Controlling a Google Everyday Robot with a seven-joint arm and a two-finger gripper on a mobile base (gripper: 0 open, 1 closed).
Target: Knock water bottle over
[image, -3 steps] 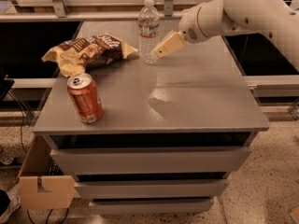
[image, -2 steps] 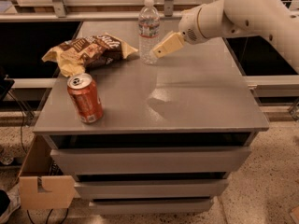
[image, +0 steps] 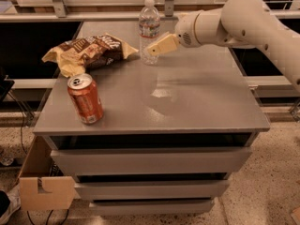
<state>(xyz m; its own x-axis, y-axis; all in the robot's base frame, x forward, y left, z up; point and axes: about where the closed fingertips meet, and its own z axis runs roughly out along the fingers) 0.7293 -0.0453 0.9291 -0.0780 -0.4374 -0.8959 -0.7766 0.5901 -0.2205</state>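
The water bottle (image: pixel 149 29) is clear ribbed plastic with a white cap and a pale label band. It stands upright at the far middle of the grey cabinet top (image: pixel 187 97). My gripper (image: pixel 153 50) reaches in from the right on a white arm. Its cream-coloured tip is in front of the bottle's lower part, not touching it. It holds nothing.
An orange-red soda can (image: pixel 85 99) stands upright near the front left edge. A crumpled brown and tan chip bag (image: pixel 89 52) lies at the left, next to the bottle. A cardboard box (image: pixel 40 179) sits on the floor at the lower left. Metal rails run behind the cabinet.
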